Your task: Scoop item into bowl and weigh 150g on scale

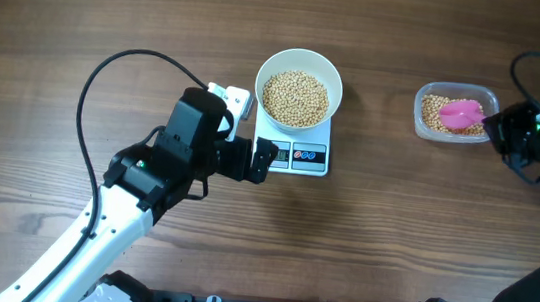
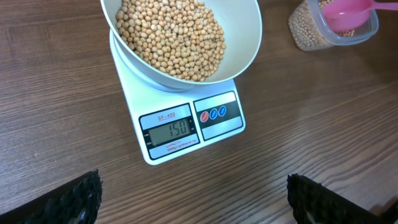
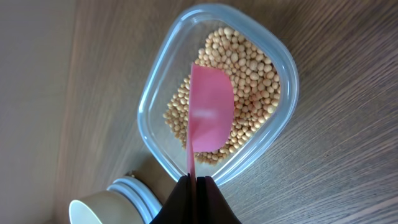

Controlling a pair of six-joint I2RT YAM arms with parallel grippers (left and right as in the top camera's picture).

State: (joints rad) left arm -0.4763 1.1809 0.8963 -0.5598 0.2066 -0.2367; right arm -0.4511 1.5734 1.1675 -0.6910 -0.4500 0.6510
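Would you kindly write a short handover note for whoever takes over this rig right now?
Left gripper: open, empty, beside the scale.
Right gripper: shut on the pink scoop, which sits over the clear tub of leftover beans.
The white bowl, full of beans, stands on the scale; the display reads 150.
Done: scooping and weighing.
Left: probably just put the scoop down and back both arms away.
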